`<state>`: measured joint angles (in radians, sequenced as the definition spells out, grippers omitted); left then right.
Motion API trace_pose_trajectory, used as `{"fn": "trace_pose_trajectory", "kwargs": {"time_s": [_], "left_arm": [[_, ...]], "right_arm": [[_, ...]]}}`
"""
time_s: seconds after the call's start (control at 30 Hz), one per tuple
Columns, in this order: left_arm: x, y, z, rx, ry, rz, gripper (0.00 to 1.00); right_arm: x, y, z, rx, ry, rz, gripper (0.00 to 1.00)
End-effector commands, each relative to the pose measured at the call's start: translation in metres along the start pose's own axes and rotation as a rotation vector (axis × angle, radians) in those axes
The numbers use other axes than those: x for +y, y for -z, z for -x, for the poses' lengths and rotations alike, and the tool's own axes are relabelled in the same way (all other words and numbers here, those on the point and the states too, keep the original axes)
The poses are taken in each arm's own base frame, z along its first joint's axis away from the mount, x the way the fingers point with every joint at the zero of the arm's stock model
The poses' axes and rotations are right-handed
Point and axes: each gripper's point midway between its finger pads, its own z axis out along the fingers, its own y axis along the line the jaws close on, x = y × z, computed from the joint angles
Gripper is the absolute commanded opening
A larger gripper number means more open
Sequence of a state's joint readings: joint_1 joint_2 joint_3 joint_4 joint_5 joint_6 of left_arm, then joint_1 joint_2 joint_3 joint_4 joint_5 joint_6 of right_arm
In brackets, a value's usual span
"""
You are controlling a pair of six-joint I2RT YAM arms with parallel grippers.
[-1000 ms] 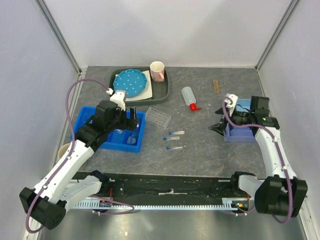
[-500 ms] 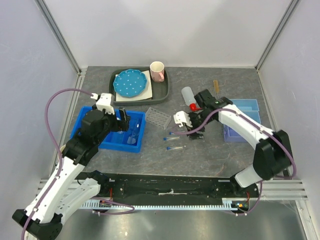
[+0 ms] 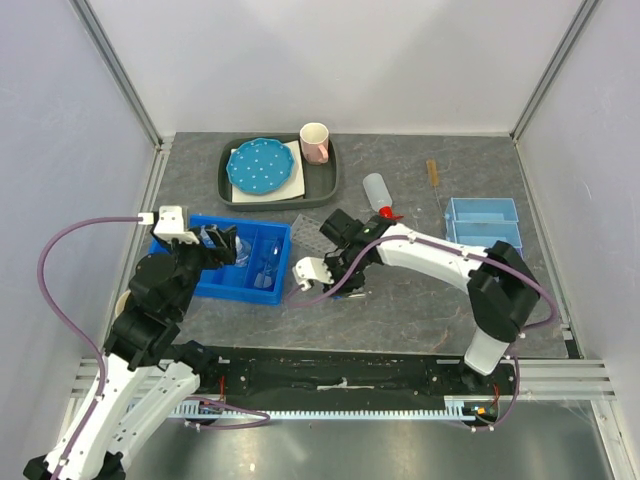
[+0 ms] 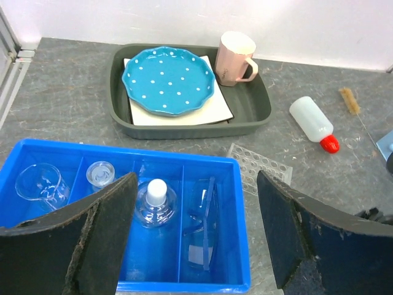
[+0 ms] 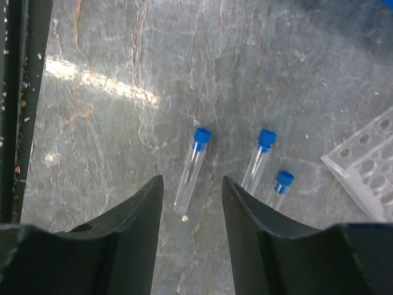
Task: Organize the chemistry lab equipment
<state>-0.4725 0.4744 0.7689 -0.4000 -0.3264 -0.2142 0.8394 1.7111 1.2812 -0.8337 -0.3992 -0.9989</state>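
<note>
My left gripper (image 4: pixel 196 179) is open and empty, hovering above the blue bin (image 4: pixel 123 149); in the top view it (image 3: pixel 226 245) is over the bin's left half. The bin holds a clear beaker (image 4: pixel 42 184), a small flask (image 4: pixel 100 173), a stoppered flask (image 4: pixel 155 200) and clear goggles (image 4: pixel 206 215). My right gripper (image 5: pixel 191 184) is open just above three blue-capped tubes lying on the table; one tube (image 5: pixel 191 167) lies between its fingers, the other two (image 5: pixel 259 157) lie to the right. The clear tube rack (image 4: pixel 258 172) lies beside the bin. The squeeze bottle (image 3: pixel 377 193) and brown stick (image 3: pixel 432 172) lie farther back.
A dark tray (image 3: pixel 325 185) at the back holds the blue dotted plate (image 3: pixel 262 167) and the pink mug (image 3: pixel 314 142). A light blue bin (image 3: pixel 482 222) stands at the right. A tan cup (image 3: pixel 127 300) sits at the table's left edge.
My right arm has swung from the light blue bin at the right across to the tubes at the middle. My left gripper has drawn back and left over the blue bin.
</note>
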Motion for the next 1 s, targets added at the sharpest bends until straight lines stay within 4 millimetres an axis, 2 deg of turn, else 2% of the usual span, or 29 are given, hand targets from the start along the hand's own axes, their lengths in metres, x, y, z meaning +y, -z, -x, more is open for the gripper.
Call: {"fn": "trace_pose_trajectory", "kwargs": {"time_s": [0.0, 0.2, 0.37, 0.63, 0.77, 0.97], "left_arm": [[0.007, -0.001, 0.016, -0.074, 0.032, 0.044, 0.84], [0.010, 0.009, 0.026, -0.134, 0.053, 0.038, 0.84], [0.013, 0.017, 0.032, -0.181, 0.068, 0.037, 0.83], [0.008, 0.016, 0.031, -0.170, 0.062, 0.017, 0.82], [0.008, 0.017, 0.032, -0.174, 0.061, 0.013, 0.82], [0.003, 0.018, 0.031, -0.172, 0.046, -0.020, 0.82]], "right_arm": [[-0.003, -0.023, -0.003, 0.080, -0.066, -0.043, 0.50], [-0.007, -0.045, -0.011, 0.181, -0.079, -0.063, 0.47], [-0.012, -0.052, -0.018, 0.227, -0.096, -0.081, 0.47], [-0.003, -0.063, -0.024, 0.267, -0.098, -0.056, 0.44], [0.003, -0.067, -0.027, 0.282, -0.097, -0.045, 0.41], [0.012, -0.068, -0.032, 0.286, -0.129, -0.032, 0.28]]}}
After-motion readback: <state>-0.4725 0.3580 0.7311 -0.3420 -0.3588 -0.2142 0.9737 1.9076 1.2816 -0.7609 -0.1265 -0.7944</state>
